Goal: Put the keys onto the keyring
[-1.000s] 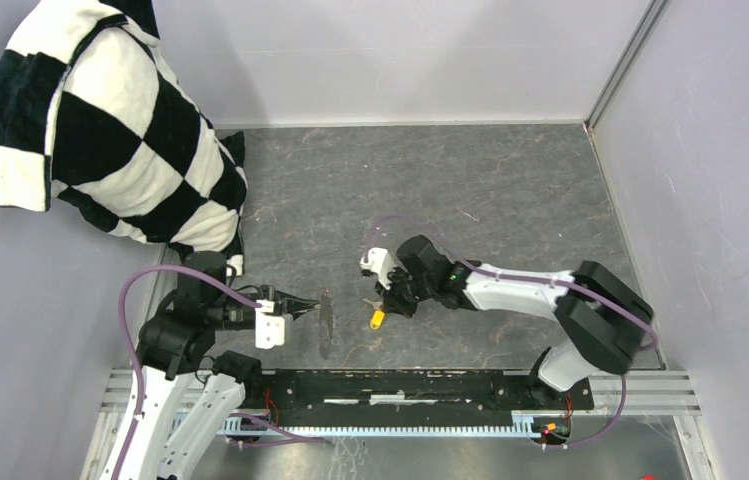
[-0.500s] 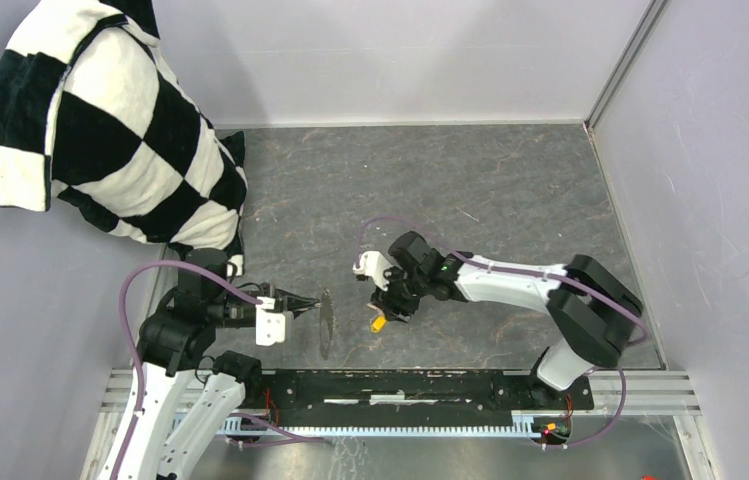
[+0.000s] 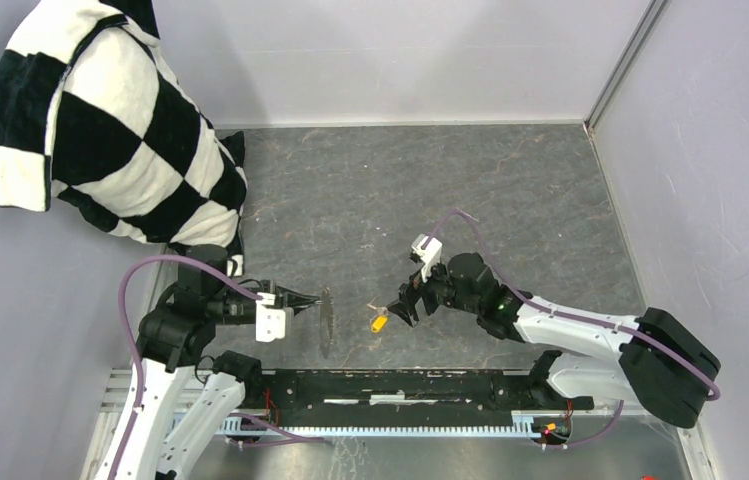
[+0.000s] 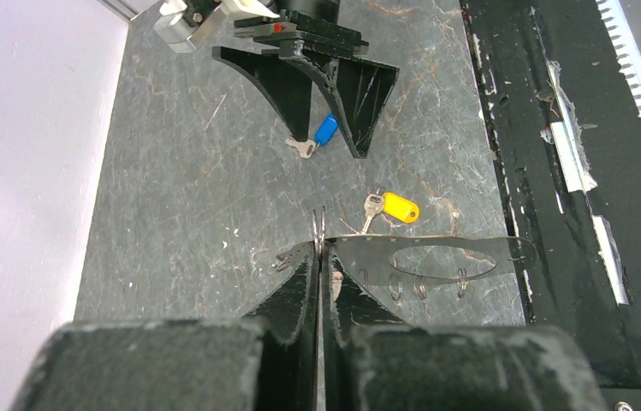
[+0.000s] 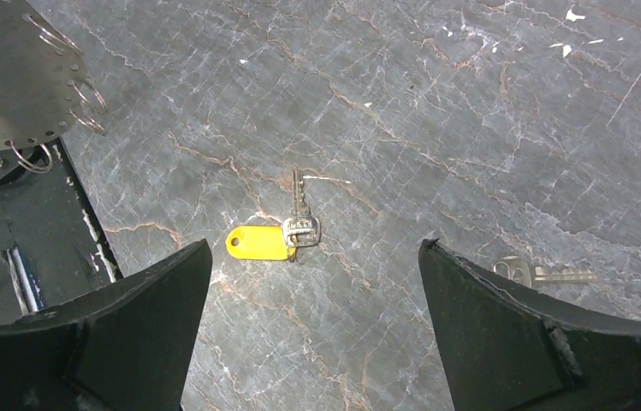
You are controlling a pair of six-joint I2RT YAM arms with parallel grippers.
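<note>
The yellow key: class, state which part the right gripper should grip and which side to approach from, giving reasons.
Probably its yellow plastic head, from straight above. The key lies flat on the table, so nothing can slip under it, and the head is its broadest part. The open right gripper hangs over it, a finger on either side.

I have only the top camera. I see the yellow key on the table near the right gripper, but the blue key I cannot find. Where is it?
Observer: The left wrist view shows it. The blue key lies on the table, between the open jaws of the right gripper.
Operator: And the thin dark line at the left side, what is it?
Observer: The left gripper is shut on the keyring, a flat grey piece with an oval opening and small wire rings.
</note>
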